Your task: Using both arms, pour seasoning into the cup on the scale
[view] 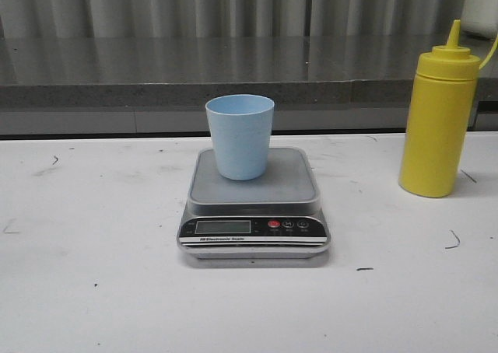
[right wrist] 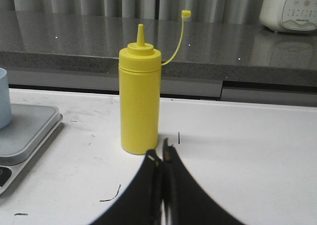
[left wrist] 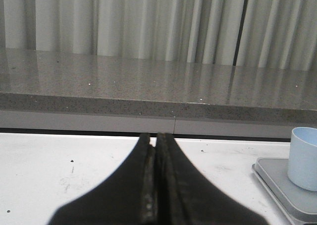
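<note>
A pale blue cup (view: pixel 240 136) stands upright on the plate of the silver-grey scale (view: pixel 254 205) at the table's middle. The yellow seasoning bottle (view: pixel 437 120) stands upright at the right, its little tethered cap hanging off the nozzle. Neither arm shows in the front view. In the left wrist view my left gripper (left wrist: pixel 154 138) is shut and empty, with the cup (left wrist: pixel 303 158) and a corner of the scale (left wrist: pixel 277 185) off to one side. In the right wrist view my right gripper (right wrist: pixel 160 153) is shut and empty, well back from the bottle.
A grey stone counter (view: pixel 202 77) runs along the back of the white table (view: pixel 93 275), with a curtain behind it. A white appliance (right wrist: pixel 290 9) sits on the counter in the right wrist view.
</note>
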You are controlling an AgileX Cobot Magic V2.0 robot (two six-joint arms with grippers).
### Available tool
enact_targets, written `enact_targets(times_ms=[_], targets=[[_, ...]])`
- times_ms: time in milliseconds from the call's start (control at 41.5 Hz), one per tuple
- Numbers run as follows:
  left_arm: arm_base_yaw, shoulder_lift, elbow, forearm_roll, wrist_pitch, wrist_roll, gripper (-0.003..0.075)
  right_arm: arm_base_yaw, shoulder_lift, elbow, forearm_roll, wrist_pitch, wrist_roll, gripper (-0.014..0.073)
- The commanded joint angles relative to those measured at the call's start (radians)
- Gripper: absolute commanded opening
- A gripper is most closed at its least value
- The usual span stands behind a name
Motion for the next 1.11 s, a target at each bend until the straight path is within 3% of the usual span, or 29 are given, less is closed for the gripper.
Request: enact_targets(times_ms=[0,409,626,1084], targets=[[-0.008,-0.016,0.023,-0.009,-0.085,-0.004,-0.0020,-0.007,-0.017,-0.006,0.001,-0.092,0.000,-0.0120],[-0.008,-0.016,0.023,-0.009,-0.085,-0.004,-0.0020,-0.007,-0.017,-0.006,0.001,-0.092,0.000,-0.0120],[0.065,-0.018,0.023,-0.009,-0.085,-0.004,-0.0020,-0.007,-0.017,-0.006,0.001,-0.092,0.000,-0.0120],[0.059,-0.016,0.023,-0.009,-0.085,-0.004,-0.0020,-0.007,-0.017,-0.006,0.001,-0.092,0.000,-0.0120]])
